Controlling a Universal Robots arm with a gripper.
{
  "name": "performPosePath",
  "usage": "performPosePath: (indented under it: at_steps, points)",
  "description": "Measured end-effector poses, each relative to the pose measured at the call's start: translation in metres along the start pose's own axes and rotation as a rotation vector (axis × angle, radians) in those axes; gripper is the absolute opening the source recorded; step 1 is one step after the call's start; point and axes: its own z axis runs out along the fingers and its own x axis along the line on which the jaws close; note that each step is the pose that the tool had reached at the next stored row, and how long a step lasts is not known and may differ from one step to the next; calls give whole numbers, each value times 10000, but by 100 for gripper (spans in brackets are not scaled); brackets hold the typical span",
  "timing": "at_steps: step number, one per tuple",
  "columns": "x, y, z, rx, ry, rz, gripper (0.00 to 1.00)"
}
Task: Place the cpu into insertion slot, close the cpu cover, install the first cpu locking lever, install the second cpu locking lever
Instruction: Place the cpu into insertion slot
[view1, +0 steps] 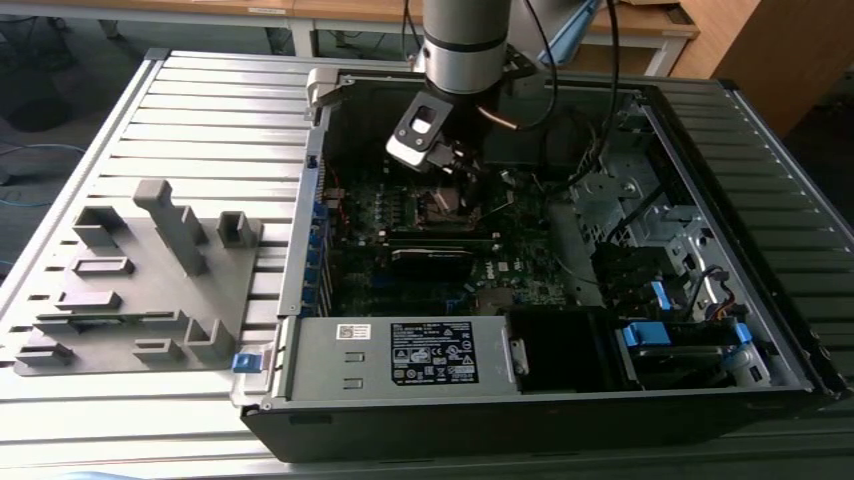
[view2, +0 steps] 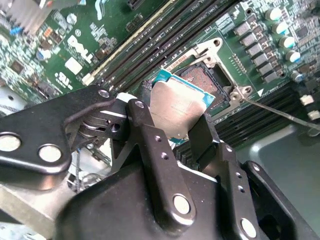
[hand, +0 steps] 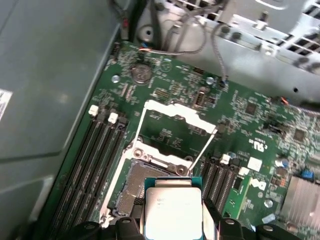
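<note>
Black pincer clamped on the small square silver-topped cpu, held over the square black insertion slot. The silvery cpu cover is tilted open. The open black computer case sits on the ribbed grey metal bench.

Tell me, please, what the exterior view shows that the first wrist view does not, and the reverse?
Exterior view: the grey parts holder at the exterior view's left, the labelled power supply box and the arm over the open case. First wrist view: the cpu gripped in the tool by the insertion slot, with the cpu cover raised open. Both: the green motherboard with its long memory slots.
</note>
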Motion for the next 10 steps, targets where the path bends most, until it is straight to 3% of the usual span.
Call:
performPosePath:
  at_steps: [10]
  points:
    - [0, 0, 4, 77, -171, 1815, 54]
